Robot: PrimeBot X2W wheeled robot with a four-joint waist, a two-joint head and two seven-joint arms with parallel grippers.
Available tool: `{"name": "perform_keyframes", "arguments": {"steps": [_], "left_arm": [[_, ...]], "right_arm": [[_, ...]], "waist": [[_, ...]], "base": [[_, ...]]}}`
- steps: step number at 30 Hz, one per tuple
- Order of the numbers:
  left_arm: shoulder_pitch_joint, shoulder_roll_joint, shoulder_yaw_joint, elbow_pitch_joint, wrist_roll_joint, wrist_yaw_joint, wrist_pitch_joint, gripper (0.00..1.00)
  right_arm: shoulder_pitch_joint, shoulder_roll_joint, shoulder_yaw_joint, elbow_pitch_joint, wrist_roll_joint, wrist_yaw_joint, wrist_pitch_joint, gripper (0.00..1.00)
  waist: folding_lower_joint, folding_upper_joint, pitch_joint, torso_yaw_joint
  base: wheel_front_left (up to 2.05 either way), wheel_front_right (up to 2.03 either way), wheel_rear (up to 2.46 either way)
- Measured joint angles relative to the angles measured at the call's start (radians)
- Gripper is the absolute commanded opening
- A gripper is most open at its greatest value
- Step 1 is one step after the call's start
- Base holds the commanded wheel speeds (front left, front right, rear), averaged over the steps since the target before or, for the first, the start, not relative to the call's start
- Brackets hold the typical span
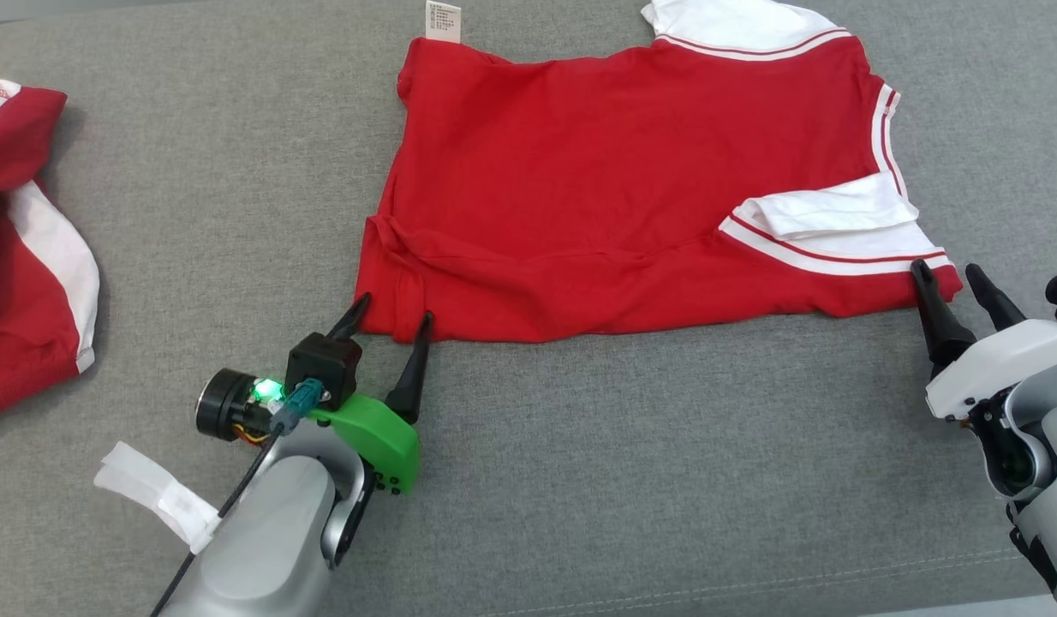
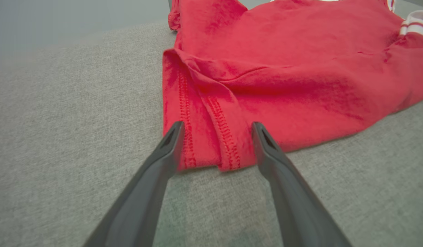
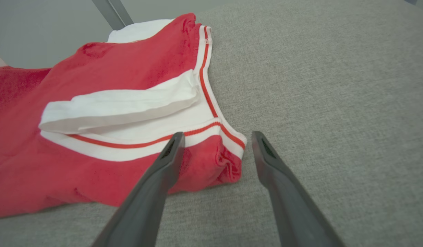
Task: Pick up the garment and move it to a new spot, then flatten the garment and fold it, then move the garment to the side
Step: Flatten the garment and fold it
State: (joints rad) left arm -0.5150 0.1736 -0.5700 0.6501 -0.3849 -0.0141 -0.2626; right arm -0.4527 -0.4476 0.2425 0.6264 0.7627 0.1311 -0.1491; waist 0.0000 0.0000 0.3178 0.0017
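A red garment [image 1: 614,188] with white striped trim lies folded on the grey cloth surface, a white label at its far left corner. My left gripper [image 1: 391,313] is open at the near left corner, its two fingers straddling the stitched hem [image 2: 211,144]. My right gripper [image 1: 948,278] is open at the near right corner, with the red and white sleeve corner [image 3: 228,157] between its fingers. Neither grips the cloth.
A second red and white garment [image 1: 23,240] lies bunched at the left edge. The grey surface [image 1: 665,463] stretches bare in front of the garment. A seam runs along its near right edge.
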Motion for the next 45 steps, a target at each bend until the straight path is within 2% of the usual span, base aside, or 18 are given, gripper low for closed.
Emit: {"name": "perform_keyframes", "arguments": {"steps": [5, 10, 13, 14, 15, 16, 21, 31, 38, 45], "left_arm": [[-0.02, -0.003, 0.018, 0.029, 0.048, 0.063, 0.0, 1.0], [-0.02, -0.012, 0.038, 0.066, 0.054, 0.063, -0.002, 1.0], [-0.019, -0.023, 0.049, 0.084, 0.038, 0.039, -0.002, 1.0], [-0.019, -0.027, 0.05, 0.091, 0.035, 0.03, -0.002, 0.56], [-0.018, -0.029, 0.052, 0.095, 0.033, 0.021, -0.002, 0.07], [-0.018, -0.032, 0.057, 0.093, 0.03, 0.012, -0.002, 0.0], [-0.007, -0.054, 0.08, 0.072, 0.015, -0.02, -0.002, 0.0], [0.077, -0.047, 0.156, -0.084, 0.029, -0.026, -0.002, 0.0], [0.23, -0.035, 0.185, -0.201, 0.034, -0.016, -0.002, 0.0], [0.371, -0.027, 0.196, -0.263, 0.016, 0.002, -0.002, 0.0]], "right_arm": [[-0.025, 0.001, 0.043, 0.035, -0.027, 0.0, -0.022, 1.0], [-0.032, 0.001, 0.066, 0.068, -0.025, 0.0, -0.045, 1.0], [-0.032, 0.001, 0.076, 0.08, -0.014, 0.0, -0.052, 1.0], [-0.032, 0.002, 0.079, 0.083, -0.006, 0.0, -0.052, 0.98], [-0.032, 0.004, 0.084, 0.087, 0.004, 0.0, -0.051, 0.38], [-0.032, 0.005, 0.09, 0.088, 0.01, 0.0, -0.051, 0.0], [-0.039, 0.016, 0.102, 0.093, 0.037, 0.0, -0.061, 0.0], [-0.003, 0.02, 0.106, 0.046, 0.082, 0.0, -0.097, 0.0], [0.147, 0.014, 0.061, -0.067, 0.099, 0.0, -0.108, 0.0], [0.341, 0.01, -0.035, -0.223, 0.09, 0.001, -0.1, 0.0]], "waist": [[0.0, 0.0, 0.008, -0.005], [0.0, 0.0, 0.011, -0.001], [0.0, 0.0, 0.008, -0.002], [0.0, 0.0, 0.008, -0.002], [0.0, 0.0, 0.007, -0.004], [0.0, 0.0, 0.008, -0.004], [0.0, 0.0, 0.011, -0.004], [0.0, 0.0, -0.044, 0.01], [0.0, 0.0, -0.112, 0.02], [0.0, 0.0, -0.15, 0.027]], "base": [[0.0, 0.0, 0.0], [0.0, 0.0, 0.0], [0.0, 0.0, 0.0], [0.0, 0.0, 0.0], [0.0, 0.0, 0.0], [0.0, 0.0, 0.0], [0.0, 0.0, 0.0], [0.0, 0.0, 0.0], [0.0, 0.0, 0.0], [0.0, 0.0, 0.0]]}}
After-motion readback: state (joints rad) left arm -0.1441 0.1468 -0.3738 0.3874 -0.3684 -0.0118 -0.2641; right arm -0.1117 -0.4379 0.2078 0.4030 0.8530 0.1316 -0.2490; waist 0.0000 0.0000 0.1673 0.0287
